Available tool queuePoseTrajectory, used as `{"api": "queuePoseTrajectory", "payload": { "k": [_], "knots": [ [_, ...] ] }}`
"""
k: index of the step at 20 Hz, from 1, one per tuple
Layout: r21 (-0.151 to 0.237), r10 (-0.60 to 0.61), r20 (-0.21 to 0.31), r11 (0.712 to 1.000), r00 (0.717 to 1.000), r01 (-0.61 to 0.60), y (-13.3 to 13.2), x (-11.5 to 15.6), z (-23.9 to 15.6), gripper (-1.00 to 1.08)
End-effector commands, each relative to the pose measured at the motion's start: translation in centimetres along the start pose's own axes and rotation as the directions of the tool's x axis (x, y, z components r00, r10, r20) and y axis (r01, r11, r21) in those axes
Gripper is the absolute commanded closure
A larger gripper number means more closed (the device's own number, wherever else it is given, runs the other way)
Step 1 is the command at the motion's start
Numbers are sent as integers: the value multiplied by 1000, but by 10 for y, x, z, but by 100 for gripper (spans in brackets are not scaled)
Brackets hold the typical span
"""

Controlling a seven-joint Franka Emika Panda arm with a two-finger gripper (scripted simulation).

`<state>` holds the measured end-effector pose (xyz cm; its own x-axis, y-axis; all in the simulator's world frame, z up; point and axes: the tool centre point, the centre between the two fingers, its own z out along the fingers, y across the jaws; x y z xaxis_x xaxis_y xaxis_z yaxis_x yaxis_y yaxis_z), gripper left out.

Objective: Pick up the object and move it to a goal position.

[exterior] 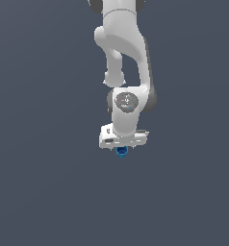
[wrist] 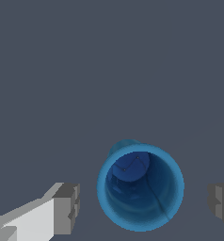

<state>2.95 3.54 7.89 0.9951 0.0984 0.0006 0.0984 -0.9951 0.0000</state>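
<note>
Cup [wrist: 140, 188] — between open claw [wrist: 144, 202] fingers

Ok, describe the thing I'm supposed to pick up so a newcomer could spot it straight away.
Find the white robot arm hanging over the plain dark grey surface and follow it down to its tool. Directly beneath sits a tiny blue cup, a hollow, open-topped cylinder, between the grey fingers, which stand apart from it. It is the only coloured thing in view.

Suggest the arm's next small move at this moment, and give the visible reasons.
Probably lower the open claw further. In the wrist view the blue cup sits between the two fingers, with a gap on each side, so the claw looks open and lined up around it, not yet gripping.
</note>
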Motion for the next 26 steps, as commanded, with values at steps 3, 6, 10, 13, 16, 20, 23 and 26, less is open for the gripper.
{"api": "queuePoseTrajectory", "payload": {
  "k": [3, 6, 10, 13, 16, 20, 23, 26],
  "knots": [
    [0, -1, 1, 1000, 1000, 1, 0, -1, 24, -92],
    [0, -2, 1, 1000, 1000, 2, 0, -1, 35, -92],
    [0, -2, 1, 1000, 1000, 2, 0, 0, 39, -92],
    [0, -2, 1, 1000, 1000, 2, 0, 0, 39, 108],
    [0, -2, 1, 1000, 1000, 2, 0, 0, 39, 108],
    [0, -2, 1, 1000, 1000, 2, 0, 0, 39, 108],
    [0, -2, 1, 1000, 1000, 2, -2, 0, 38, 108],
    [0, -2, 1, 1000, 1000, 2, -11, 2, 37, 108]
  ]
}}
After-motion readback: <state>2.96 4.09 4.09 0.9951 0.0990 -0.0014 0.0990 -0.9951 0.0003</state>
